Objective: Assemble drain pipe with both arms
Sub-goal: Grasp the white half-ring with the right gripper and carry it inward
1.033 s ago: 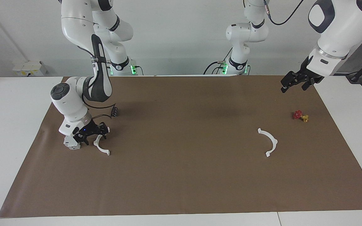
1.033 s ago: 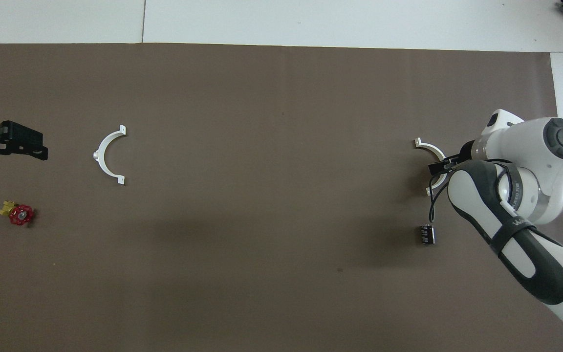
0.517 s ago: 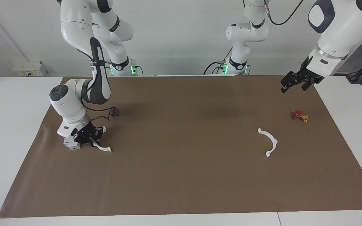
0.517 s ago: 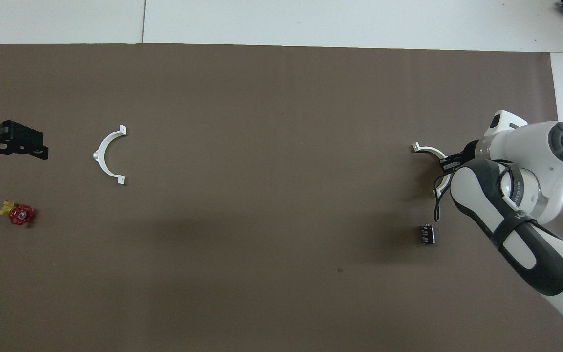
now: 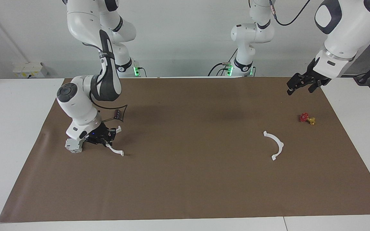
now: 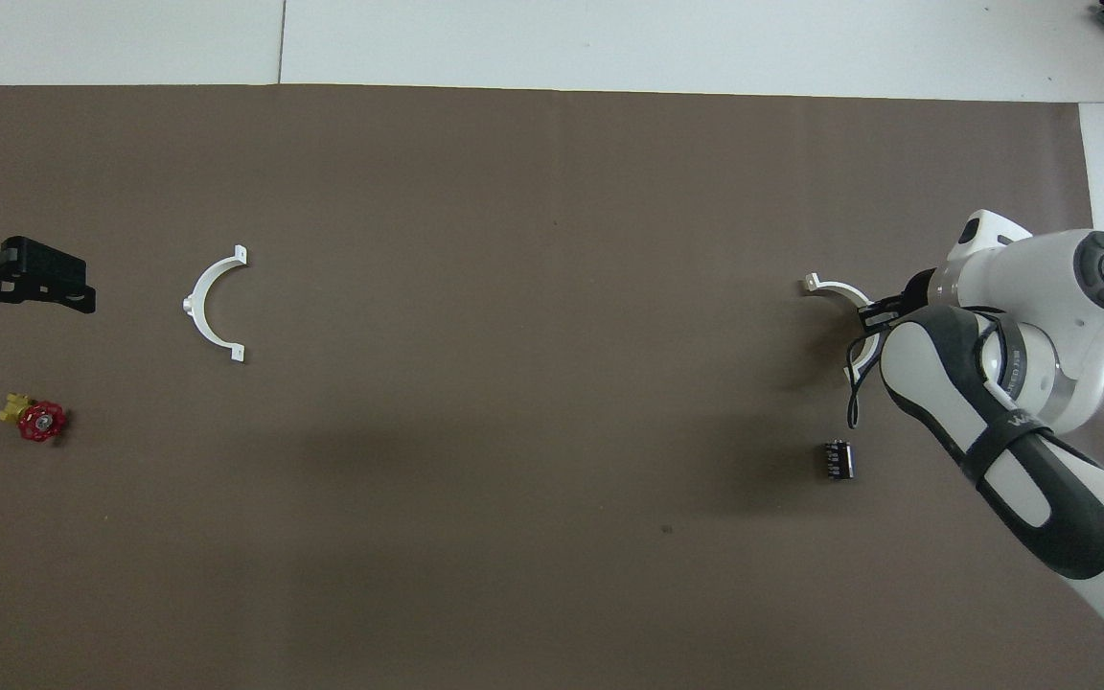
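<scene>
- Loads of bare brown mat (image 5: 185, 179) mid-table, things near its edges.
- Right gripper (image 5: 103, 138) clamped on one half-ring (image 5: 116, 150), just beside grey block (image 5: 73, 146) at the right arm's end.
- Left gripper (image 5: 302, 84) waiting, raised near the mat's edge; fingers open.
- Two half-rings total; second half-ring (image 5: 275, 145) lying loose near one red valve (image 5: 306, 118).
</scene>
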Robot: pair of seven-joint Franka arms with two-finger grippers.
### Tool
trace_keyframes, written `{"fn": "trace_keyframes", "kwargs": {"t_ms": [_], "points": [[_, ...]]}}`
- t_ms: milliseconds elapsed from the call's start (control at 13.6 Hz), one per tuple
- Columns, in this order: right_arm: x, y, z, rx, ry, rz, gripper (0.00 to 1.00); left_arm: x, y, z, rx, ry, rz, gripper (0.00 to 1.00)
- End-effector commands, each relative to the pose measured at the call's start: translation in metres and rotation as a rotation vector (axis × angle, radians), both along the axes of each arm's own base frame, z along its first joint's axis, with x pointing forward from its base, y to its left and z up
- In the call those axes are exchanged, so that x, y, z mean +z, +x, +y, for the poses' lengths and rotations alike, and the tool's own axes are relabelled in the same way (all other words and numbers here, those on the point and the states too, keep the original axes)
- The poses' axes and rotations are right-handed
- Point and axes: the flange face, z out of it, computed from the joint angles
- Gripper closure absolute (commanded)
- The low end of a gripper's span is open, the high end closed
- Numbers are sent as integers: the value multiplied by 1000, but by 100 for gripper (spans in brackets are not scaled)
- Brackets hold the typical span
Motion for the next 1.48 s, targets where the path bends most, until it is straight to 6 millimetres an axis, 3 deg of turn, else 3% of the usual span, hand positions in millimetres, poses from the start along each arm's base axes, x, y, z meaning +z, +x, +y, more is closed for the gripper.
{"fn": "trace_keyframes", "kwargs": {"t_ms": [0, 295, 517, 812, 1181, 1402], "points": [[3, -6, 57, -115, -34, 15, 100, 2, -8, 0, -13, 3, -16, 0], [18, -17, 150, -230, -11, -5, 100, 0, -8, 1, -11, 3, -13, 0], [-4, -33, 224, -201, -23, -11, 100, -4, -9, 0, -12, 2, -22, 0], [-27, -44, 286, -204, -37, -41, 100, -3, -10, 1, -13, 2, -27, 0], [-46, -58, 304, -173, -47, -53, 100, -5, -10, 1, -13, 2, -25, 0], [-54, -62, 303, -164, -42, -61, 100, -6, -10, 1, -13, 2, -25, 0]]}}
